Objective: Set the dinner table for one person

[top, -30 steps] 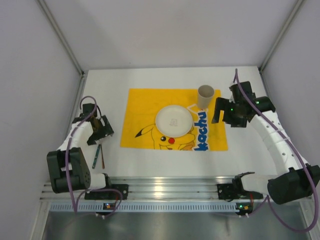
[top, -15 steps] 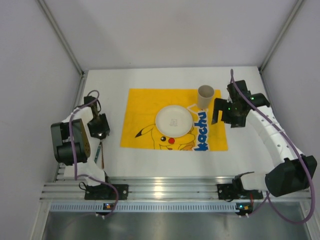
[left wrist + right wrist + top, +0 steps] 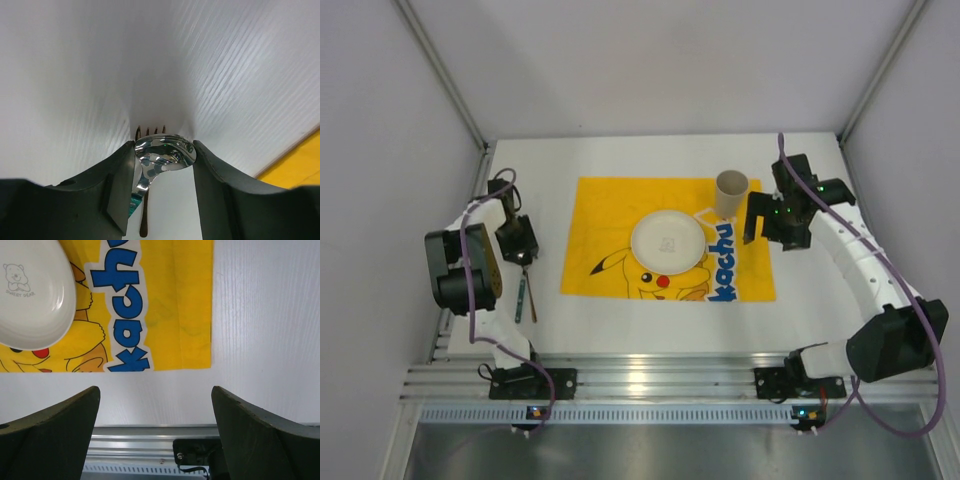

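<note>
On the white dinner table [image 3: 620, 322] lies a yellow cartoon mat [image 3: 605, 215] with a white plate [image 3: 668, 242] and a beige cup [image 3: 731, 193] on it. Left of the mat, my left gripper [image 3: 520, 247] is down over a spoon [image 3: 521, 292] and a dark fork [image 3: 530, 303]. In the left wrist view the shiny spoon bowl [image 3: 165, 151] spans the gap and touches both fingers, so the left gripper [image 3: 163, 147] is shut on it. The fork tines [image 3: 150, 131] show beneath, on the table. My right gripper [image 3: 756, 218] hangs open beside the cup, holding nothing.
A slotted aluminium rail [image 3: 650, 378] runs along the near edge, with both arm bases on it. Grey walls close in the left, right and back. The right wrist view shows the mat's corner [image 3: 190, 315], the plate rim [image 3: 35, 295] and bare tabletop [image 3: 260, 330].
My left gripper has moved farther from the near edge and its jaws have closed in onto the spoon bowl. The right gripper has shifted slightly toward the back, still open.
</note>
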